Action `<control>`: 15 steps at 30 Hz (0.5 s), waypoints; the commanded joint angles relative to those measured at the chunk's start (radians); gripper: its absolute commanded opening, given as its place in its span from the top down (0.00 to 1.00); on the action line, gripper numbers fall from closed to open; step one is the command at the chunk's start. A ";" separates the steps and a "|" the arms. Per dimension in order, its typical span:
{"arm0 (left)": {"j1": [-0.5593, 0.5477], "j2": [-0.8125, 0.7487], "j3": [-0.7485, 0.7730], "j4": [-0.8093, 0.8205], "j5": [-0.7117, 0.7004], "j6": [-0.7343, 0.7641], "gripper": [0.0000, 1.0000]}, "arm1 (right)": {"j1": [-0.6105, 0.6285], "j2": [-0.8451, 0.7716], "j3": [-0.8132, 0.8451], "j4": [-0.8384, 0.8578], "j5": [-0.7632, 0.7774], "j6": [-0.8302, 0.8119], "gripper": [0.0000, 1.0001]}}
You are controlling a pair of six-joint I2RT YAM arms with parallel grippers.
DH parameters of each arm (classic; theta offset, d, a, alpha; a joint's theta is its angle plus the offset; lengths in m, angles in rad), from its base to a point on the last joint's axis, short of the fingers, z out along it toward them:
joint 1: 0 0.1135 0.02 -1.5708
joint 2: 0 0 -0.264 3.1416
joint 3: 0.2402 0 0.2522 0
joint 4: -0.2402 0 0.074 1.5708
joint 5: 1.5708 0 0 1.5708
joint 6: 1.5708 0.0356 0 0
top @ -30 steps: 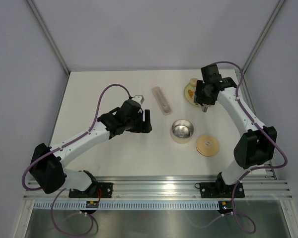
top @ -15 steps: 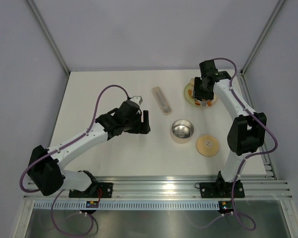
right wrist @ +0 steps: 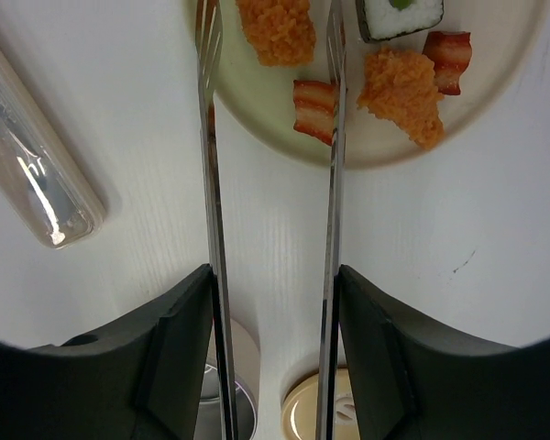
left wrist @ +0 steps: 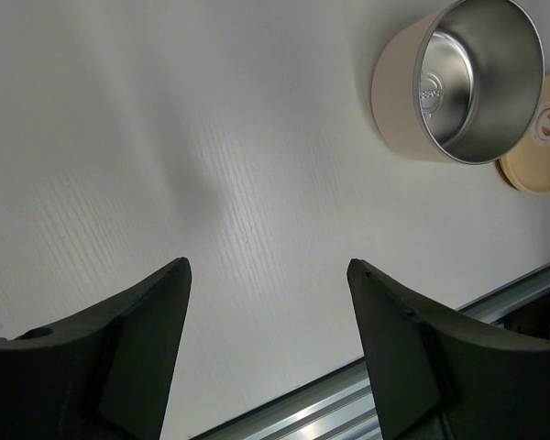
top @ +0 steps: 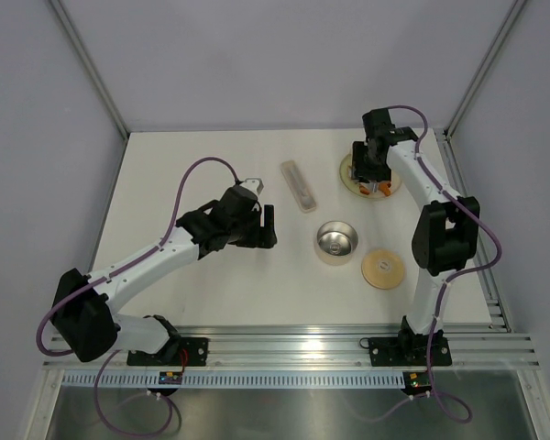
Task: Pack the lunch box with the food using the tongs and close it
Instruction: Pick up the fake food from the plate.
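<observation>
My right gripper (right wrist: 275, 270) is shut on the silver tongs (right wrist: 211, 183), one slender arm against each finger. The spread tong arms reach over the pale plate (right wrist: 257, 101) on either side of an orange food piece (right wrist: 277, 27). A red-striped piece (right wrist: 313, 108) lies against the right tong arm. A second orange piece (right wrist: 403, 92) and a white-black roll (right wrist: 399, 14) lie further right. The open lunch box (top: 336, 241) stands mid-table, with its tan lid (top: 382, 269) lying beside it. My left gripper (top: 273, 225) hangs open left of the box, holding nothing.
A pale translucent oblong case (top: 299, 186) lies left of the plate (top: 346, 170). In the left wrist view the lunch box's steel inside (left wrist: 467, 82) shows nothing in it. The metal rail runs along the table's near edge.
The right arm's elbow has swung in, and its wrist has shifted slightly left over the plate with the tongs. The left arm has stayed where it was.
</observation>
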 commanded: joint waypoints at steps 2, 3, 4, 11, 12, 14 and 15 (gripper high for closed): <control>0.005 0.001 0.036 -0.001 -0.019 0.030 0.27 | -0.001 0.044 0.077 -0.011 -0.003 -0.041 0.38; 0.004 0.003 0.039 -0.004 -0.022 0.032 0.27 | -0.003 0.051 0.080 -0.011 -0.002 -0.045 0.38; 0.005 0.009 0.046 -0.007 -0.024 0.035 0.27 | -0.003 0.061 0.086 -0.012 -0.002 -0.048 0.39; 0.004 0.016 0.061 -0.024 -0.041 0.039 0.27 | -0.003 0.095 0.103 -0.017 -0.010 -0.057 0.42; 0.005 0.015 0.059 -0.028 -0.047 0.039 0.27 | -0.003 0.094 0.103 -0.018 -0.014 -0.055 0.43; 0.005 0.012 0.055 -0.030 -0.050 0.039 0.27 | -0.004 0.081 0.095 -0.018 -0.023 -0.054 0.45; 0.004 0.009 0.050 -0.028 -0.050 0.041 0.27 | -0.003 0.075 0.092 -0.018 -0.039 -0.054 0.46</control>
